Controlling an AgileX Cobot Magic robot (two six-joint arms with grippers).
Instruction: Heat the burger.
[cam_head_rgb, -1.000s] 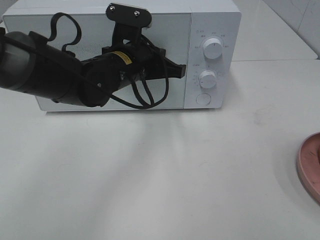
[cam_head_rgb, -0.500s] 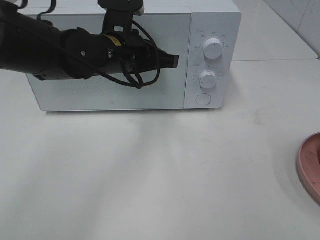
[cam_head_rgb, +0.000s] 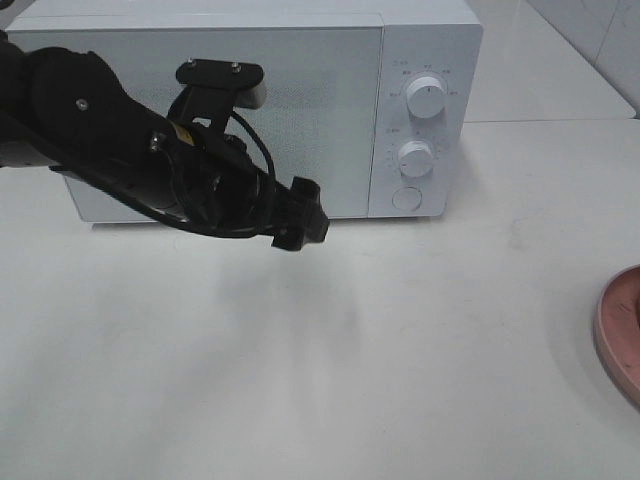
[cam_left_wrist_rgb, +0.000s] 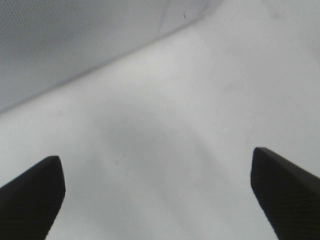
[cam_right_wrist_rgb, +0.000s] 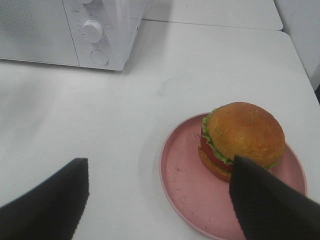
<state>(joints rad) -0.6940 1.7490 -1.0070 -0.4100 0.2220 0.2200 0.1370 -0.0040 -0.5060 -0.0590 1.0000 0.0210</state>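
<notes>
Spread wide and empty, both my pairs of jaws hang over the white table (cam_head_rgb: 420, 350). Under my right gripper (cam_right_wrist_rgb: 159, 200) the burger (cam_right_wrist_rgb: 243, 137) sits on a pink plate (cam_right_wrist_rgb: 182, 185), toward the plate's 2 o'clock side, untouched. Seen from above, the plate lies at the table's 3 o'clock edge. My left gripper (cam_left_wrist_rgb: 157, 192) hovers at 10 o'clock, just before the closed white microwave (cam_head_rgb: 300, 60).

Left claw (cam_head_rgb: 300, 228) before white microwave (cam_head_rgb: 300, 60)
</notes>
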